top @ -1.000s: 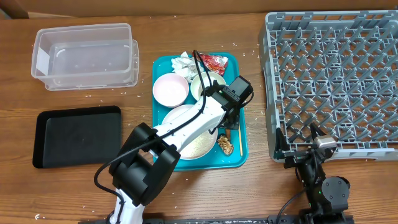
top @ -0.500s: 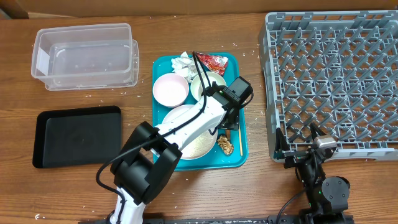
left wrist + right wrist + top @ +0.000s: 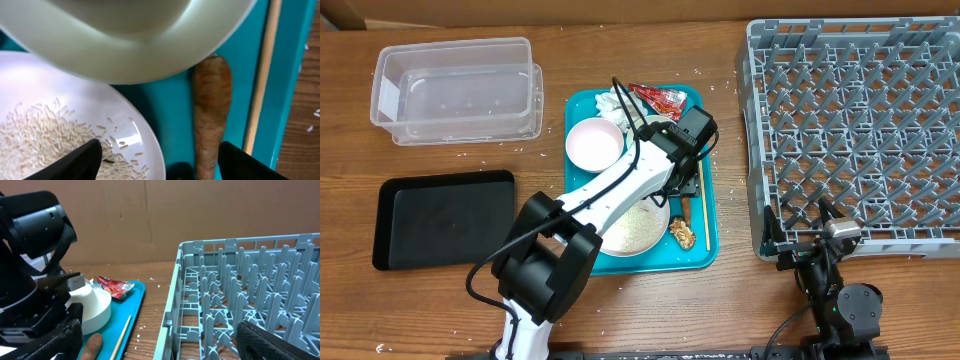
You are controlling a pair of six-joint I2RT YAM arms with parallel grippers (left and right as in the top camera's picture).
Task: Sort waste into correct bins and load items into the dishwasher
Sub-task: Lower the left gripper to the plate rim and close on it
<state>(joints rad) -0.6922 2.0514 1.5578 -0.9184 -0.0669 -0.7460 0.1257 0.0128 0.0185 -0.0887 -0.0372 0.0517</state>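
Sausage-like stick (image 3: 212,115), on the teal tray (image 3: 172,107) midway between the table's (image 3: 420,310) side edges, beside the wooden stick (image 3: 262,75): soft, greasy I judge, best pinched mid-length; my left gripper (image 3: 160,152) hangs spread, empty.

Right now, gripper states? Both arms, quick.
Left gripper: open, holding nothing, above the brown sausage-like stick.
Right gripper: open, holding nothing.
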